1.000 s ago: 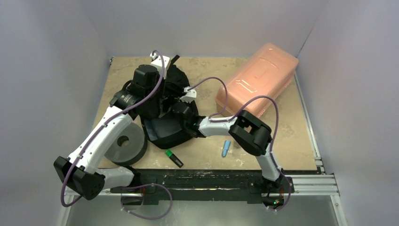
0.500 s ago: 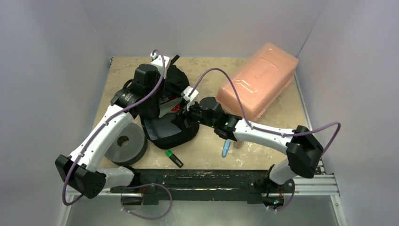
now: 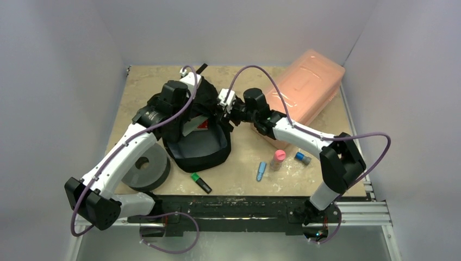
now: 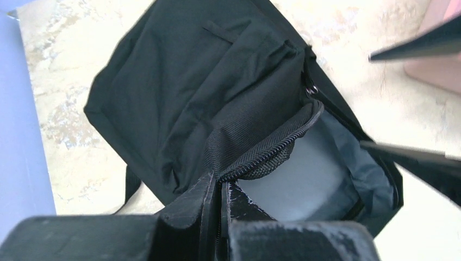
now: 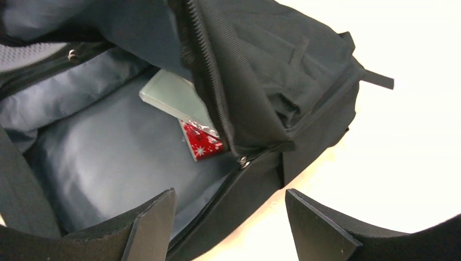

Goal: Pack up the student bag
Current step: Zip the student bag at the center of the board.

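Left tool (image 4: 219, 188) clamps student bag (image 4: 179, 81) rim (mouth wide).

Off the black metal base rail (image 3: 234, 208), each arm has white tubular links (image 3: 117, 157), bulky black joint housings (image 3: 340, 163) and a looping thin purple cable (image 3: 255, 67). The right gripper (image 5: 228, 220) has matte black wedge-shaped fingers (image 5: 312, 225).

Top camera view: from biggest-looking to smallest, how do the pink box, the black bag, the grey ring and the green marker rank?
1 and 2. pink box and black bag: about alike, and the arms hide part of the bag, so no firm order.
3. grey ring.
4. green marker.
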{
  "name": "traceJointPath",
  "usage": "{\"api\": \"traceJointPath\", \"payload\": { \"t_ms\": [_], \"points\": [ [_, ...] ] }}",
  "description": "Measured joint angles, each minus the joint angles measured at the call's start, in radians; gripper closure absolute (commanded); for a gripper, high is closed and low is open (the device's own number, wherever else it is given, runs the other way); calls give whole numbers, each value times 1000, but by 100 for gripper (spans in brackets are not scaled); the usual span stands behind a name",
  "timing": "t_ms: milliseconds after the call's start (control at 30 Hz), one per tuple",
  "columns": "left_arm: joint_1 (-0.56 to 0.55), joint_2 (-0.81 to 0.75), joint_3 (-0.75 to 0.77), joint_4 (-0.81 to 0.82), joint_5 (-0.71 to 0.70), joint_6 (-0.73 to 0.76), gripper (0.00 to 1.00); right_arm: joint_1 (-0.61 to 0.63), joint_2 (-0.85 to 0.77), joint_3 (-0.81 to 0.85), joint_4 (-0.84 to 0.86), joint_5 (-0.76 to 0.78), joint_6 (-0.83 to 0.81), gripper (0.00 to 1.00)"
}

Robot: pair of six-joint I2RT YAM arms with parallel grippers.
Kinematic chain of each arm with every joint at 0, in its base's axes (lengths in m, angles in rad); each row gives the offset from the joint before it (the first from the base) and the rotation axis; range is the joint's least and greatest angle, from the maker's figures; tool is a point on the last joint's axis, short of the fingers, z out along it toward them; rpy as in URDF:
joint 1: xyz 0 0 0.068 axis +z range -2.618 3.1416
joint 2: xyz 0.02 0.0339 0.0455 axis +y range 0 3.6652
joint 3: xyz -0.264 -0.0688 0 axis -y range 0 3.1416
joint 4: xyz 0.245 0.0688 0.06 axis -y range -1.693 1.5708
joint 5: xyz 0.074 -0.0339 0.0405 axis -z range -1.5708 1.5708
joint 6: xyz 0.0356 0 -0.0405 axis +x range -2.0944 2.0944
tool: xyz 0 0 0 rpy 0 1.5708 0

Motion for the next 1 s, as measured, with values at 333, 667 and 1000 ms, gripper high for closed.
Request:
{"api": "traceJointPath", "payload": {
  "t_ms": [333, 667, 1000],
  "points": [
    [-17, -5, -98, -83, 50, -56, 100, -39, 14, -36, -54, -99, -521, 22],
    [-16, -5, -99, -96, 47, -50, 100, -61, 200, 141, -246, -122, -956, 32],
    [-16, -5, -99, -103, 52, -49, 100, -43, 260, 185, -242, -118, -1111, 37]
  ]
}}
